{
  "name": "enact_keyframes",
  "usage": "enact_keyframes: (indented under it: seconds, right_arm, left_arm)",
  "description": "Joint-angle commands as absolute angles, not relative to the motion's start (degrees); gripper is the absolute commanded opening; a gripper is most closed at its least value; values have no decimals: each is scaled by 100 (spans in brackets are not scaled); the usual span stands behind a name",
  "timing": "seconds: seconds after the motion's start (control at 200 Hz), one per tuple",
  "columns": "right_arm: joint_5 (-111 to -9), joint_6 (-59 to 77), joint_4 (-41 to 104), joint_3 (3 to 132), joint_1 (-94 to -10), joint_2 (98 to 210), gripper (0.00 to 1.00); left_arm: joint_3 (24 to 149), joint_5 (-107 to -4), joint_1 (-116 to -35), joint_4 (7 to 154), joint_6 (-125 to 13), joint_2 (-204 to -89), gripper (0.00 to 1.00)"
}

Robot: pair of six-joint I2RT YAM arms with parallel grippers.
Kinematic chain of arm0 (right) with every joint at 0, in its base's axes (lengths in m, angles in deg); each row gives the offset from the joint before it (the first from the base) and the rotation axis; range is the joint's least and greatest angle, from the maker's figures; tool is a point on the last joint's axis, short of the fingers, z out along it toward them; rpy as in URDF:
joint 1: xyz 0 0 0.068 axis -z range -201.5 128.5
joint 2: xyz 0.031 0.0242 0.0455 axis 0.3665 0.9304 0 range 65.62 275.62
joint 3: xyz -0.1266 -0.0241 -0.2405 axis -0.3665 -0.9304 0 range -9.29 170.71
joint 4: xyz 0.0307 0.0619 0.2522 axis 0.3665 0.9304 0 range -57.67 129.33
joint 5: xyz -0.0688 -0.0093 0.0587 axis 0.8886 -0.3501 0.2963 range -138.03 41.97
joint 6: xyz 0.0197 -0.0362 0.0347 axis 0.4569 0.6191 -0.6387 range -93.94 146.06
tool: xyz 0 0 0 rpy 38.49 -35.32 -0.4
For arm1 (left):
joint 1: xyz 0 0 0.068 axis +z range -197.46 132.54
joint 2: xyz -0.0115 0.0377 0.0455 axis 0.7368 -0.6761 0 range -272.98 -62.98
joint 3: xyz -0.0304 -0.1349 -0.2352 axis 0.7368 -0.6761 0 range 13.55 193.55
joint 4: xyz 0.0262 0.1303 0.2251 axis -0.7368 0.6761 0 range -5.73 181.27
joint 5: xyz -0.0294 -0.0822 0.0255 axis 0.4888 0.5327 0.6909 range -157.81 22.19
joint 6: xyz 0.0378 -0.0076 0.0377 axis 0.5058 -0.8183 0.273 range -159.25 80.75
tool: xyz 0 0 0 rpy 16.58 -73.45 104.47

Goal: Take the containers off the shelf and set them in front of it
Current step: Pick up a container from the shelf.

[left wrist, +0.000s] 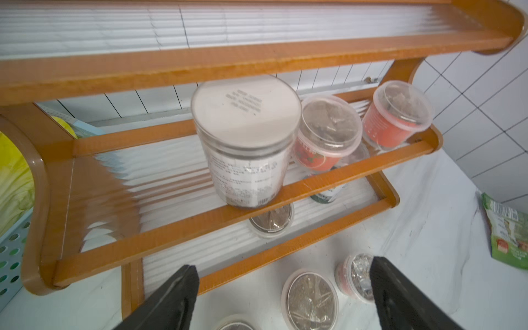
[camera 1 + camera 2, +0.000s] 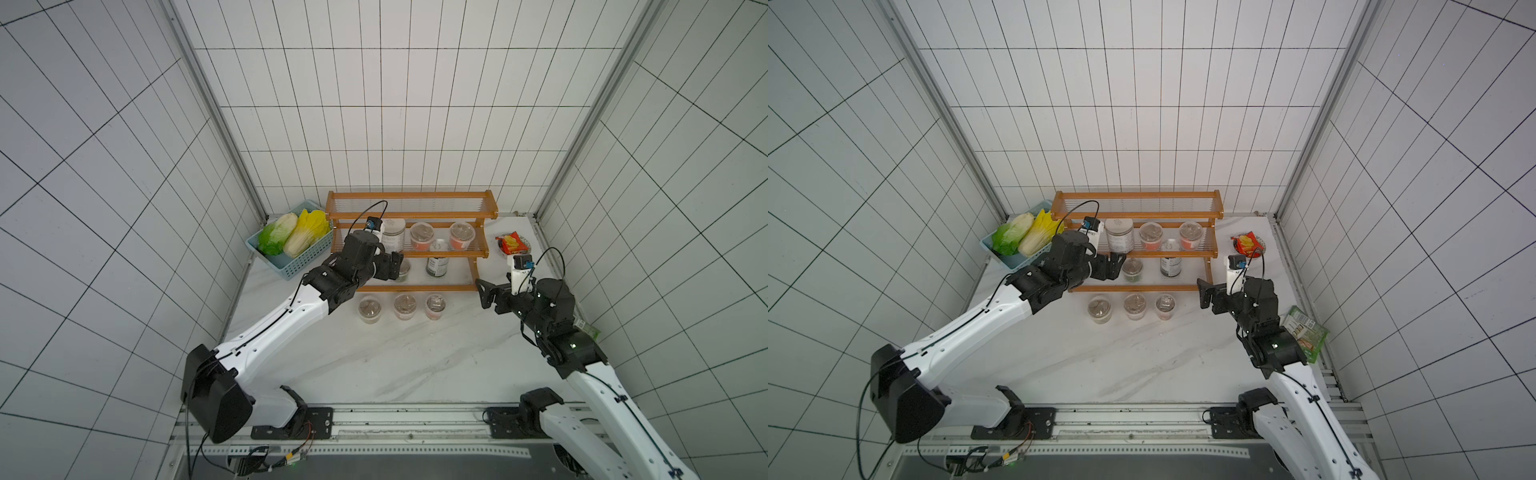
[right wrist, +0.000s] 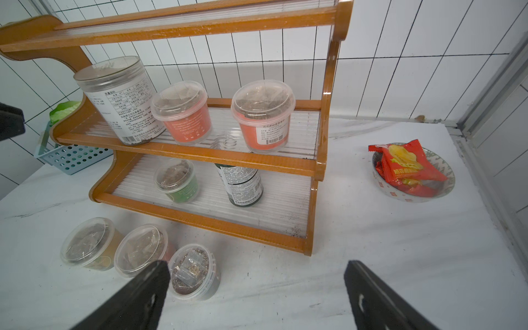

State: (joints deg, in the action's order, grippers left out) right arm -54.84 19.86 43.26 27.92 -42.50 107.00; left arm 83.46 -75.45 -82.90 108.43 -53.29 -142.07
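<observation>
A: Where did the rack stand?
B: The three-tier shelf [image 2: 411,195], an orange-brown wooden frame with clear slatted tiers, stood at the back of the white marbled table [image 2: 415,357].

A: What was on it?
B: The middle tier held the tall clear white-labelled jar [image 2: 393,235] at its left end. To its right stood one clear lidded red cup [image 2: 421,236], then a second red cup [image 2: 461,236]. The bottom tier held a small clear lidded green cup [image 2: 1132,269] and the dark silver-topped jar [image 2: 437,266], both upright.

A: Anything off the rack?
B: Three clear lidded plastic cups [image 2: 405,305] stood in a row on the table, just in front of the bottom rail.

A: And the tools?
B: The black left gripper [image 2: 1116,267] had its jaws spread wide with nothing between them. In both top views it sat at the shelf's left part, just beside the green cup. Contact could not be judged. The black right gripper [image 2: 485,294] also had its jaws wide and empty. It was over the table off the shelf's right end, touching nothing.

A: Surroundings?
B: A light blue slotted plastic basket [image 2: 299,259] of leafy cabbages sat left of the shelf. A small patterned bowl [image 3: 441,161] with red packets sat to its right.
</observation>
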Motion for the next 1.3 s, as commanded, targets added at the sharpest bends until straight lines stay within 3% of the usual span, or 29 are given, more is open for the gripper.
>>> enact_keyframes:
  seconds: [0.0, 0.815, 0.915, 1.044, 1.294]
  right_arm:
    - [-5647, 1872, 4111, 2991, -4263, 10744, 99]
    - [-5506, 1876, 4035, 2788, -4282, 10710, 99]
    - [-5498, 1876, 4029, 2788, -4278, 10718, 99]
    - [-5448, 1884, 4024, 2775, -4285, 10701, 99]
    - [-5436, 1935, 4117, 2839, -4271, 10658, 99]
  left_arm:
    - [8618, -7377, -8035, 10273, -5005, -14639, 93]
    - [9740, -6940, -7726, 9783, -4945, -16228, 98]
    - [9727, -6904, -7721, 9674, -4901, -16248, 91]
    - [9618, -6944, -7725, 9586, -4926, -16142, 64]
    - [9210, -6992, -7795, 9464, -4909, -15631, 67]
